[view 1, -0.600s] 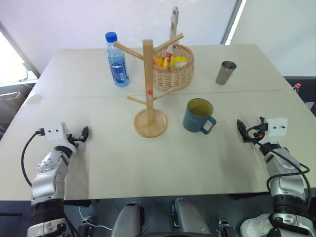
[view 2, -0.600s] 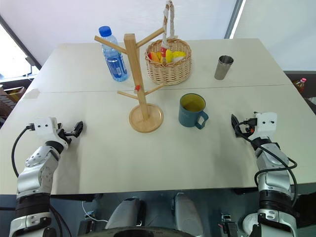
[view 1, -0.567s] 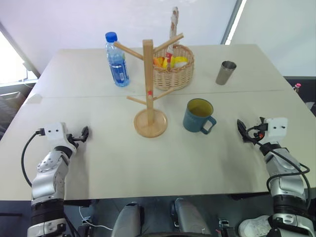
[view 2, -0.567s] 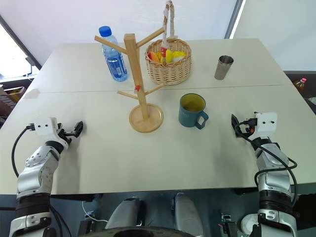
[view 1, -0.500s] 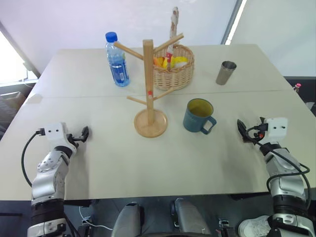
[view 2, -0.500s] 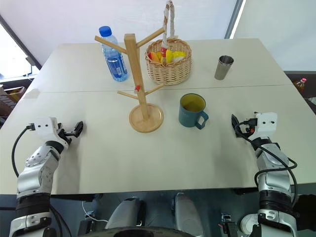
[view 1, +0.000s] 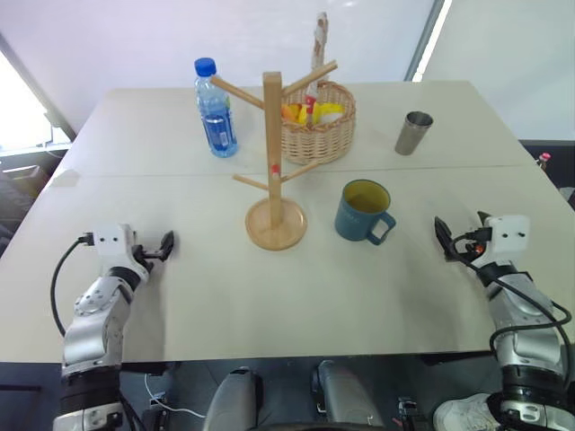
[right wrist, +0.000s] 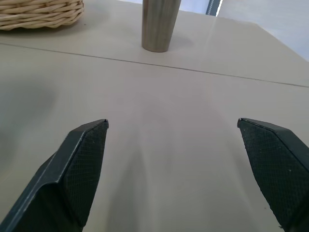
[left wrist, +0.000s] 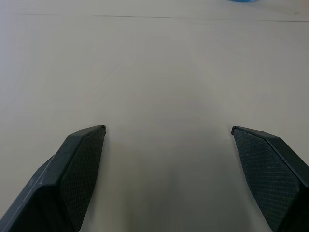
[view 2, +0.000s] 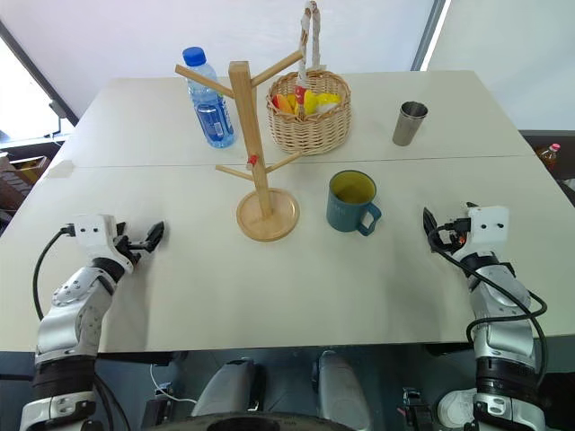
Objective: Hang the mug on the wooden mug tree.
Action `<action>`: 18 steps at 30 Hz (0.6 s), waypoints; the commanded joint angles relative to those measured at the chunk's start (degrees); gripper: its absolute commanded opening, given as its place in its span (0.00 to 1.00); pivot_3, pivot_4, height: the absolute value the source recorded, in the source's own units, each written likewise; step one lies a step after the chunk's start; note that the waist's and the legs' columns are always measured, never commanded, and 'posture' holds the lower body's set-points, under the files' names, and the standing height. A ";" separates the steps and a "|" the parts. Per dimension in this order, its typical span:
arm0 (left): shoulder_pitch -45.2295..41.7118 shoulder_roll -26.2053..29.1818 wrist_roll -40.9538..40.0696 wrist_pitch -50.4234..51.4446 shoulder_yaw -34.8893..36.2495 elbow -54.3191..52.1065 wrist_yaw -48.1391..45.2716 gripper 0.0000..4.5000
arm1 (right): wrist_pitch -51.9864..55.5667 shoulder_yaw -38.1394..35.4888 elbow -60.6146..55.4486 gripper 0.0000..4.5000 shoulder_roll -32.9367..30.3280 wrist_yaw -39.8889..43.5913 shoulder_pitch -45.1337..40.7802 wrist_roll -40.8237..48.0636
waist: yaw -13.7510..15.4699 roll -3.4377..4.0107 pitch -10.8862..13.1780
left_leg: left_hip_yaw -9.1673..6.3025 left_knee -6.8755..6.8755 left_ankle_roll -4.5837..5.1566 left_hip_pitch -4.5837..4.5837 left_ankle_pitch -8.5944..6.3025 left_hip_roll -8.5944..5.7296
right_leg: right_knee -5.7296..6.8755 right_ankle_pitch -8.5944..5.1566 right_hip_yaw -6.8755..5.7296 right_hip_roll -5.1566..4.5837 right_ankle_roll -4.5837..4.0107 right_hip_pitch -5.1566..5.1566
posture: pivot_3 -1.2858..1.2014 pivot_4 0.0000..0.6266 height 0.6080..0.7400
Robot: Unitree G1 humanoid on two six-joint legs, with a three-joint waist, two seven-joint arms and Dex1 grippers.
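Standing upright on the desk (view 1: 269, 296), the mug (view 1: 362, 212) is untouched, so the task reads as barely begun. It sits just to the 3 o'clock side of the wooden mug tree (view 1: 273, 171), apart from the tree's round base, with its yellow inside showing and its loop handle turned toward about 4 o'clock, roughly toward the right arm. Every peg of the tree is bare; nothing hangs on it yet.

The right gripper (view 1: 443, 241) rests low over the desk at the mug's 4 o'clock, well apart from it, and its wrist view shows its fingers (right wrist: 82, 164) spread wide with nothing between them. The left gripper (view 1: 165, 246) lies at about 8 o'clock from the tree, also well apart, its fingers (left wrist: 79, 164) likewise spread and empty over bare desk.

Behind the tree, at its 11 o'clock, stands a water bottle (view 1: 216, 109); a wicker basket (view 1: 319, 133) sits at its 1 o'clock, and a steel tumbler (view 1: 412, 133) stands farther out toward 2 o'clock. None of them blocks the path between mug and tree.

Everything is left to do, as I judge it: reach the mug, most likely with the nearer right arm, take hold of it, lift it, and thread the handle over one of the angled pegs.
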 commanded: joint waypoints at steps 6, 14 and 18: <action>3.68 1.57 -3.30 -2.00 -7.67 -9.18 -13.46 1.00 | 2.65 0.04 -10.57 0.99 -2.19 8.23 6.23 4.01 | -0.21 0.01 0.00 | 0.01 0.00 0.00 0.02 0.00 0.01 | -0.01 -0.01 0.01 0.00 -0.01 0.00 | 0.52 0.24 1.00; 5.00 4.22 -5.85 -0.50 -17.76 -17.42 -25.21 1.00 | 3.31 8.87 -21.67 0.99 3.48 7.61 13.66 1.15 | -0.12 0.01 0.00 | 0.00 0.00 0.00 0.03 0.00 0.04 | -0.01 -0.02 0.02 0.01 -0.03 0.03 | 0.52 0.24 1.00; 3.60 3.28 -6.72 0.30 -21.64 -19.96 -27.06 1.00 | 1.21 13.32 -22.19 0.99 9.81 0.98 12.37 -4.09 | -0.16 0.04 -0.01 | -0.01 0.00 0.00 0.03 0.00 0.05 | -0.01 -0.03 0.02 0.03 -0.04 0.00 | 0.52 0.24 1.00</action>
